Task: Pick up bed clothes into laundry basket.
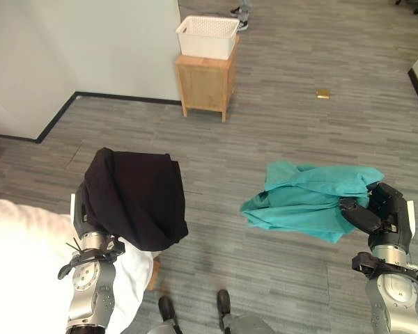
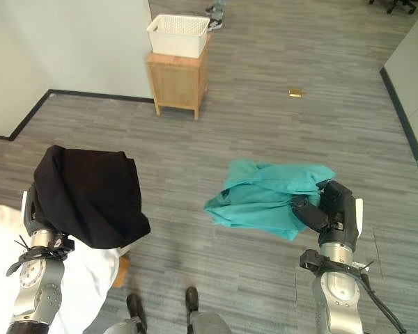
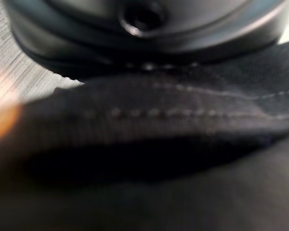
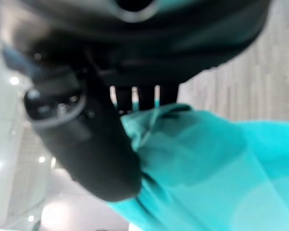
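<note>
A black garment is draped over my raised left hand and hangs down from it above the floor; up close its stitched hem lies right under the hand. On the right, a teal garment hangs bunched in the air, with my right hand shut on its near edge. Its thumb presses onto the teal cloth. The white laundry basket stands far ahead on a small wooden cabinet.
A white bed fills the lower left corner. A white wall corner with a dark skirting stands at the left, beside the cabinet. A small yellowish object lies on the grey wood floor. A person's shoes show beyond the basket.
</note>
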